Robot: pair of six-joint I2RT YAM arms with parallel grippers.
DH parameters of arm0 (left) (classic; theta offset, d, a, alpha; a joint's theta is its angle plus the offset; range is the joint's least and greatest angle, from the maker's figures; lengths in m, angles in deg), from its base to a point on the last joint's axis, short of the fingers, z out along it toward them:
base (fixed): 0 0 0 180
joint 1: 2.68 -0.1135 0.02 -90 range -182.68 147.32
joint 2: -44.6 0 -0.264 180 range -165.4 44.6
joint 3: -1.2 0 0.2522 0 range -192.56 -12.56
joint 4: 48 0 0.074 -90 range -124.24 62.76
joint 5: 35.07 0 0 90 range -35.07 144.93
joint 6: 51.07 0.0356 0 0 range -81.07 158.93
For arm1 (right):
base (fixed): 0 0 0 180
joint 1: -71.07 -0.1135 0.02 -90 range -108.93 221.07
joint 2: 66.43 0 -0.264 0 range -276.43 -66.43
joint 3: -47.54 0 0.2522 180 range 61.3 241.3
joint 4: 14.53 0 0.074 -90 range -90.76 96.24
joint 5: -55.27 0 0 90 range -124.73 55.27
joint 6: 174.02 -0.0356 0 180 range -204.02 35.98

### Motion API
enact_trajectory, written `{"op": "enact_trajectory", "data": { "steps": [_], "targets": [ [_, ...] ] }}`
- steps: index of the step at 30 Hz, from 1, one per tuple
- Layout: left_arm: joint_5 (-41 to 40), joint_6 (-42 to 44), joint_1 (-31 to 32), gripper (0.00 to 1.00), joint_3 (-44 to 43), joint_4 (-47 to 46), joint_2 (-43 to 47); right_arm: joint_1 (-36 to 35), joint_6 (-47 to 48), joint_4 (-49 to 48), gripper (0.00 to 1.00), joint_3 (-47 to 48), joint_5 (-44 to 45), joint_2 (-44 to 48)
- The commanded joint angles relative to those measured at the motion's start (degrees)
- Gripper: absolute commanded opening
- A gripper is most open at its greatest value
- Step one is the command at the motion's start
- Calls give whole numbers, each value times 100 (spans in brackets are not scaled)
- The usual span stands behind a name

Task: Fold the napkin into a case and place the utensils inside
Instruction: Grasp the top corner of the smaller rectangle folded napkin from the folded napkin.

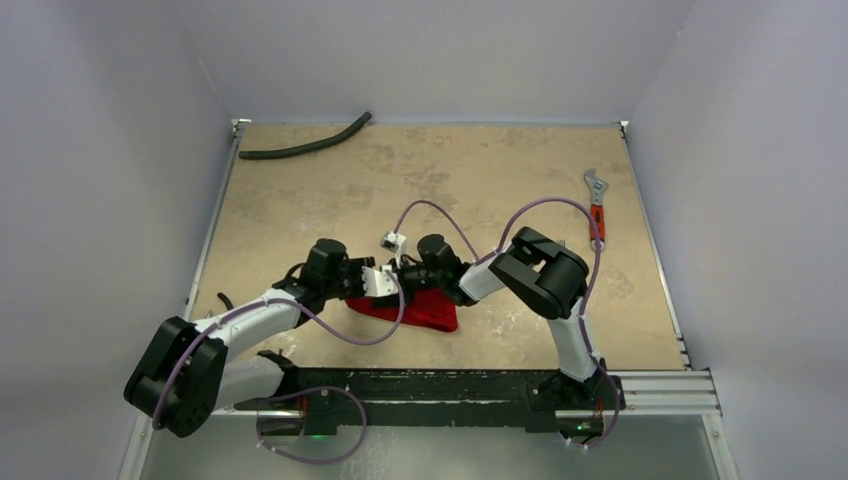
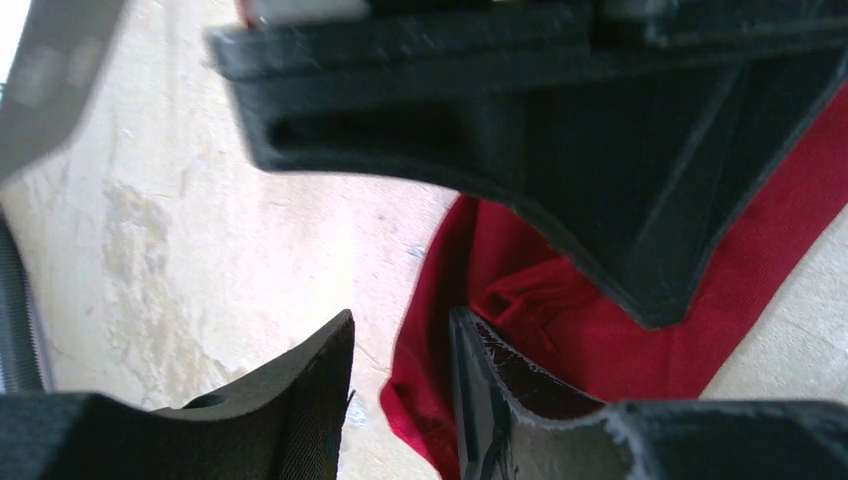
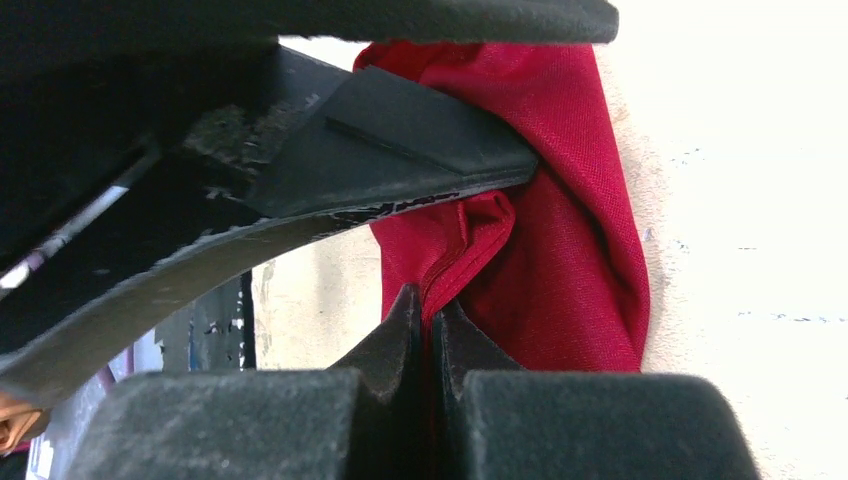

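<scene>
- Our right gripper [image 3: 425,312] has its fingers pressed together, pinching a raised fold of the red napkin [image 3: 570,200].
- Our left gripper [image 2: 402,340] has its jaws apart. One finger lies over the cloth's edge, and we see nothing clamped between them.
- The napkin lies bunched on the table [image 1: 480,170] near the front edge, between both grippers.
- A wrench [image 1: 596,208] sits far right, and a black hose [image 1: 305,146] lies in the far left corner.
</scene>
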Motion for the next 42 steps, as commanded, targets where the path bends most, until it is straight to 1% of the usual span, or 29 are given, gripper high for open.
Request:
{"op": "enact_trajectory", "data": {
  "steps": [1,5,8,13,14,15,16,17,20,22,23,24,26,27,33,34,35,36,37,42],
  "targets": [
    [242,-414,-1,38,-392,153,224,-40,108,1134,0,50,417,82],
    [236,-452,2,36,-398,227,378,-37,160,1456,0,186,513,190],
    [209,-467,4,32,-424,237,437,-39,178,1633,0,228,547,236],
    [224,-596,0,29,-488,736,511,-36,164,1849,0,316,609,255],
    [214,-667,2,32,-502,835,534,-42,175,1896,0,342,618,252],
    [205,-752,1,37,-520,931,575,-44,188,1929,0,369,618,256],
    [208,-838,1,45,-536,1025,613,-41,198,1953,0,387,619,255],
    [191,-910,2,49,-550,1095,656,-45,209,1990,0,408,611,245],
    [42,-1081,7,56,-522,1082,683,-46,226,2123,0,511,582,186],
    [-89,-1112,2,56,-512,1005,535,-45,242,2208,0,598,558,120],
    [-129,-1120,1,53,-521,975,445,-46,244,2237,0,621,559,116],
    [-161,-1120,1,48,-540,957,336,-41,249,2270,0,630,557,116],
    [-178,-1130,6,33,-523,880,187,-44,261,2327,0,656,565,130],
    [-160,-1130,5,30,-483,829,165,-42,272,2385,0,685,575,125],
    [-286,-1270,1,30,-389,630,60,-45,302,2678,0,820,587,114],
    [-295,-1271,1,29,-383,625,63,-40,301,2703,0,831,596,111],
    [-318,-1257,3,23,-373,624,63,-45,295,2729,0,848,592,103],
    [-343,-1254,1,13,-377,597,74,-38,298,2762,0,866,592,87],
    [-378,-1272,-3,1,-397,571,102,-38,289,2784,0,884,596,63],
    [-357,-1419,-8,0,-559,593,329,-26,234,2774,0,870,593,-76]
  ]
}}
